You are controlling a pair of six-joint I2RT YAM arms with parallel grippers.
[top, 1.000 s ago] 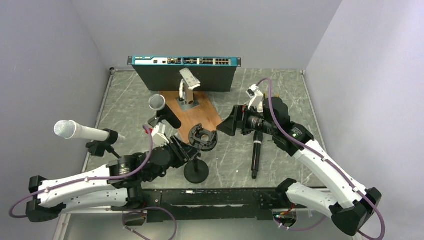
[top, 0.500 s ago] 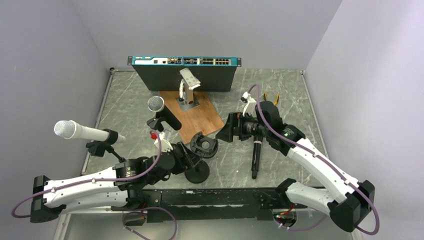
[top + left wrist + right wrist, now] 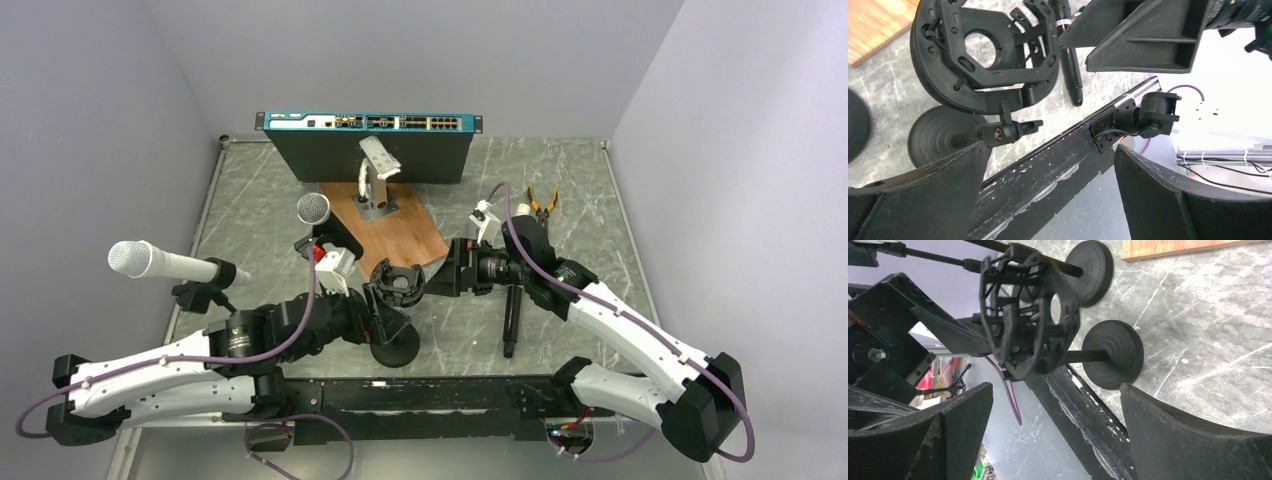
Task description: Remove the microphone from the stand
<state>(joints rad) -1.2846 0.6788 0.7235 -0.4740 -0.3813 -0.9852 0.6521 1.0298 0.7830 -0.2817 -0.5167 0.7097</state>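
While both claws gape either side of the empty shock mount (image 3: pixel 403 283), the slim black microphone (image 3: pixel 511 310) lies flat on the table just right of it.

The microphone touches neither arm, and the mount's centre hole shows clear through in both wrist views, above its round stand base (image 3: pixel 393 345). The left gripper (image 3: pixel 1050 150) sits just left of the mount and the right gripper (image 3: pixel 1056 387) just right, each with fingers spread wide and gripping nothing. Further left, a silver-grilled handheld microphone (image 3: pixel 160 262) and a second handheld microphone (image 3: pixel 318 215) sit clipped on their own stands. Removal from the shock mount looks done. If a clipped one is meant, the left arm must swing far-left and close round its barrel.
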